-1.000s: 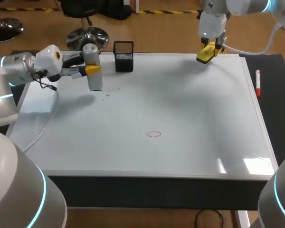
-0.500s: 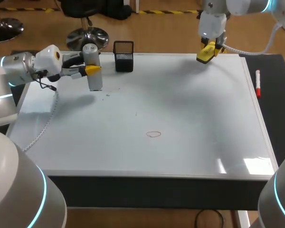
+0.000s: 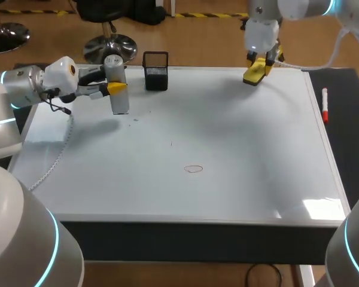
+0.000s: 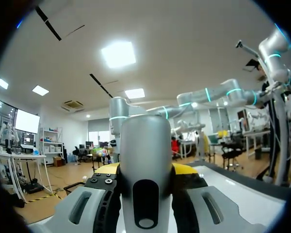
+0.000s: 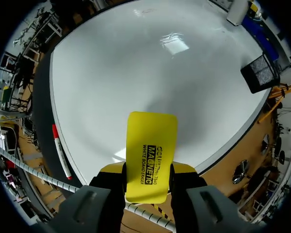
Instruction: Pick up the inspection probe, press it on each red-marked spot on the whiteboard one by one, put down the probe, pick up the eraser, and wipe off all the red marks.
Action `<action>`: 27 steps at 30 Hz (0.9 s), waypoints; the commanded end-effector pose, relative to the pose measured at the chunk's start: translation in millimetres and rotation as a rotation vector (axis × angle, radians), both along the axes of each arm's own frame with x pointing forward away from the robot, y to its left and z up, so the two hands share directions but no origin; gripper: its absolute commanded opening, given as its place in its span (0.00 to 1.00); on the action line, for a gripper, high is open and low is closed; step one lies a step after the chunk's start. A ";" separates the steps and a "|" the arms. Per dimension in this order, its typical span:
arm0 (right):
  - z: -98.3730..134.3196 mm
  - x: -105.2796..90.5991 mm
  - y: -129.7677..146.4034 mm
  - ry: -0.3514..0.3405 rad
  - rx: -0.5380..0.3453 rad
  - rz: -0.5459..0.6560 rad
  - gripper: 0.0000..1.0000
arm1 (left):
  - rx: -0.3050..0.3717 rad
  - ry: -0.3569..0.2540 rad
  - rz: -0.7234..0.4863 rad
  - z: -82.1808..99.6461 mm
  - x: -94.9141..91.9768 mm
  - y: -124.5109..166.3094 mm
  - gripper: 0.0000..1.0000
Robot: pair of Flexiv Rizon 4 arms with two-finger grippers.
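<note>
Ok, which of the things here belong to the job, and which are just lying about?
Part of the job:
inspection probe, held in the left gripper
yellow eraser, held in the right gripper
whiteboard
red oval mark on it

Just lying about:
black mesh pen holder at the board's far edge
red marker beside the board's right edge

probe (image 3: 116,84): grey cylinder, upright, over whiteboard (image 3: 257,149) far-left corner
eraser (image 3: 254,73): yellow, above whiteboard far edge
red mark (image 3: 193,169): oval outline, near whiteboard centre
</note>
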State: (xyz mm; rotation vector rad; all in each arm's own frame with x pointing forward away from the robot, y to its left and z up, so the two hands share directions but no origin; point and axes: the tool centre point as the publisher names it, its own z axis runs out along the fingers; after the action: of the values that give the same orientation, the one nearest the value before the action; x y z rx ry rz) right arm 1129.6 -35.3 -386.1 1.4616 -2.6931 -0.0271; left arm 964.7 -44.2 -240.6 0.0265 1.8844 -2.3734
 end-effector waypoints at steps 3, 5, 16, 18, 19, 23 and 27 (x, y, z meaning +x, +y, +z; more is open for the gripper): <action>14.2 -29.0 22.1 -0.048 -0.004 0.058 0.00 | 0.000 -0.001 0.004 1.2 -1.2 -0.4 0.00; 16.6 -33.1 28.5 -0.062 -0.004 0.094 0.00 | 0.000 -0.001 0.004 1.2 -1.2 -0.4 0.00; 31.4 -96.6 89.8 -0.120 -0.007 0.246 0.00 | 0.000 -0.001 0.004 1.2 -1.2 -0.4 0.00; 31.2 -109.0 100.0 -0.123 -0.006 0.270 0.00 | 0.000 -0.001 0.004 1.2 -1.2 -0.4 0.00; 31.6 -115.9 106.1 -0.124 -0.001 0.278 0.00 | 0.000 -0.001 0.004 1.2 -1.2 -0.4 0.00; 33.1 -143.2 129.9 -0.133 0.003 0.322 0.00 | 0.000 -0.001 0.004 1.2 -1.2 -0.4 0.00; 33.5 -169.6 153.0 -0.137 0.004 0.362 0.00 | 0.000 -0.001 0.004 1.2 -1.2 -0.4 0.00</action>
State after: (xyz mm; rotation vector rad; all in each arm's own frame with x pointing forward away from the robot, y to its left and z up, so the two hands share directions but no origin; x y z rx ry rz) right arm 983.9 106.0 -356.6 1.9376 -2.4286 -0.0704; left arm 964.6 -44.2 -240.5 0.0266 1.8849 -2.3732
